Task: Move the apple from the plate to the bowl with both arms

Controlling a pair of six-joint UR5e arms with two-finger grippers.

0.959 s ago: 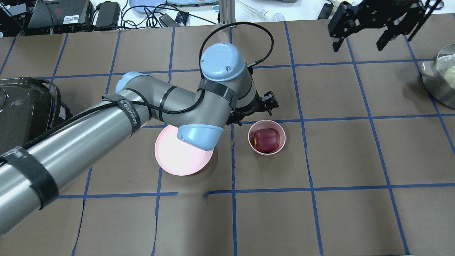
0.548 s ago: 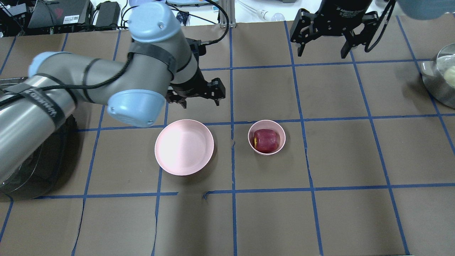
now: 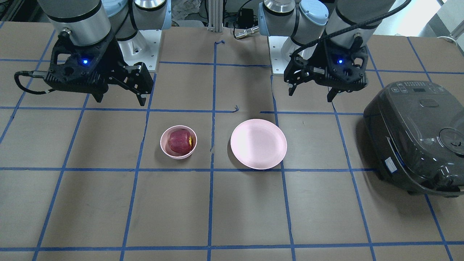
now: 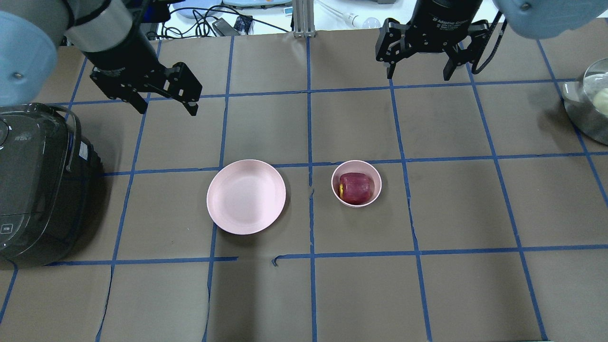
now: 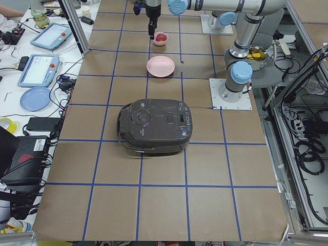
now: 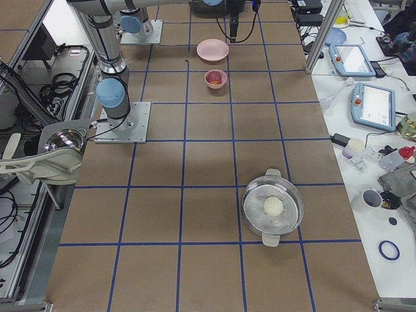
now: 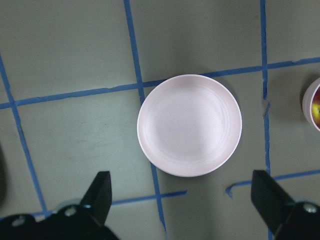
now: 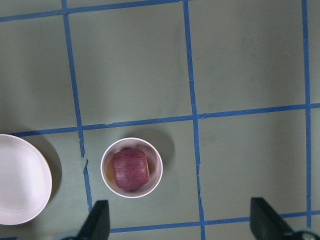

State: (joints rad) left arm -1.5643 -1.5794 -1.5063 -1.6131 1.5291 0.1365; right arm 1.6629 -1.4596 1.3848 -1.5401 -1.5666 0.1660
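Note:
The dark red apple (image 4: 355,187) lies inside the small pink bowl (image 4: 377,191), right of centre. It shows the same way in the front view, apple (image 3: 180,141) in bowl (image 3: 163,145), and in the right wrist view, apple (image 8: 130,168) in bowl (image 8: 156,172). The wide pink plate (image 4: 246,196) (image 3: 258,144) (image 7: 189,125) stands empty beside the bowl. My left gripper (image 4: 167,110) (image 3: 311,96) hangs open and empty, high above the table, beyond and left of the plate. My right gripper (image 4: 419,76) (image 3: 120,101) hangs open and empty, beyond and right of the bowl.
A dark rice cooker (image 4: 38,190) (image 3: 417,137) stands at the table's left end. A metal pot (image 4: 586,111) (image 6: 273,207) with a pale ball in it stands at the right end. Blue tape lines grid the brown table.
My left arm has pulled back from beside the bowl, up and away to the far left, uncovering the plate. My right gripper has shifted left. The apple stays in the bowl.

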